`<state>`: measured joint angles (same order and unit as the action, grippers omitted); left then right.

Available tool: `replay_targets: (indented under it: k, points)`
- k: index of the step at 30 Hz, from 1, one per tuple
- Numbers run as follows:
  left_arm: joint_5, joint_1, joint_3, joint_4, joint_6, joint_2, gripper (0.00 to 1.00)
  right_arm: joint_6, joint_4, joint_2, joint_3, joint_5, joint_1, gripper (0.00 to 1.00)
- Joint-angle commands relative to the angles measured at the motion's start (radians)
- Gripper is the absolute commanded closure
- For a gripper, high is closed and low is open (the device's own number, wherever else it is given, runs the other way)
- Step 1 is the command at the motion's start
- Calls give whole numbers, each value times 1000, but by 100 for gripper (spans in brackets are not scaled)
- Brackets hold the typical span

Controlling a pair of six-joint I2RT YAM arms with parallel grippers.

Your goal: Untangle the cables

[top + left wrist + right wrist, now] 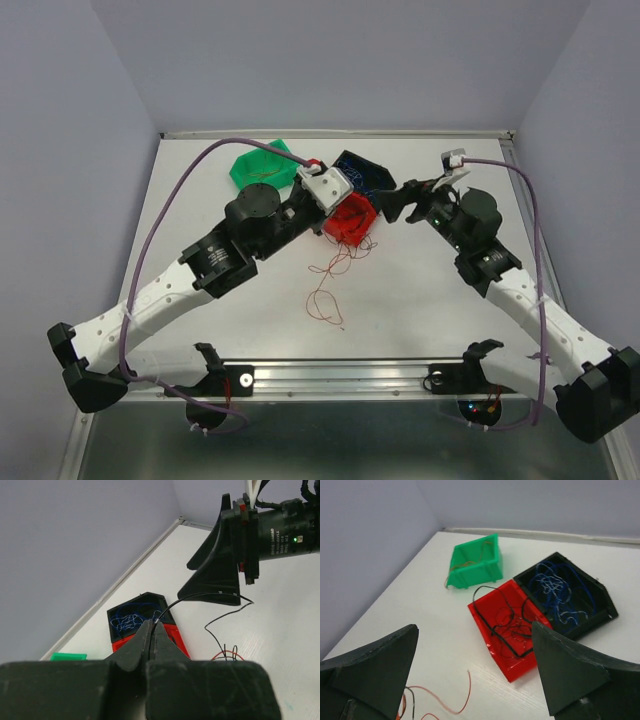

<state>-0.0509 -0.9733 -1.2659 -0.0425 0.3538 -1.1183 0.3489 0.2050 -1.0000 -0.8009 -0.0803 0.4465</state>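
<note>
My left gripper (154,624) is shut on a thin black cable (210,595). It hangs over the red bin (176,638). From the jaws the cable arcs toward a finger of my right gripper (218,577), then drops to the red tangle (227,655) on the table. My right gripper (474,626) is open and holds nothing, its view looking down on the red bin (520,672), where black cables (512,622) lie. From above, the left gripper (345,205) and right gripper (400,203) flank that bin (350,222). Loose red cables (332,268) lie just in front of it.
A black bin (602,617) of blue wires (560,590) stands behind the red one. A green bin (475,565) with an orange-brown wire sits to the far left. A red strand (455,707) lies on the white table near my right fingers. Walls close in on three sides.
</note>
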Motion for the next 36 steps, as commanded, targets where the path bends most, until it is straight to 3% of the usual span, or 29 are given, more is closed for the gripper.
replay_targets:
  k: [1,3,9,14,18,22,31,35,36]
  points:
    - [-108,-4,28,115,-4,64,100,-79,172,-66,29,-353,3,1]
    - [-125,-2,37,133,4,83,100,-82,217,-124,16,-478,3,2]
    - [-285,-4,66,203,72,152,100,-71,290,-230,-26,-617,3,0]
    - [-404,-4,85,251,122,199,100,-48,453,-279,3,-784,3,0]
    - [-420,-4,76,242,126,224,100,-16,609,-356,16,-900,9,0]
    - [-421,-4,1,195,122,213,100,-39,764,-411,19,-891,78,0]
    - [-446,-2,-61,147,122,216,100,-100,772,-584,-138,-808,279,0]
    - [-451,-4,-72,145,125,218,100,-99,766,-635,-178,-782,291,0]
    - [-451,-4,-75,147,126,219,100,-108,763,-641,-182,-776,293,4]
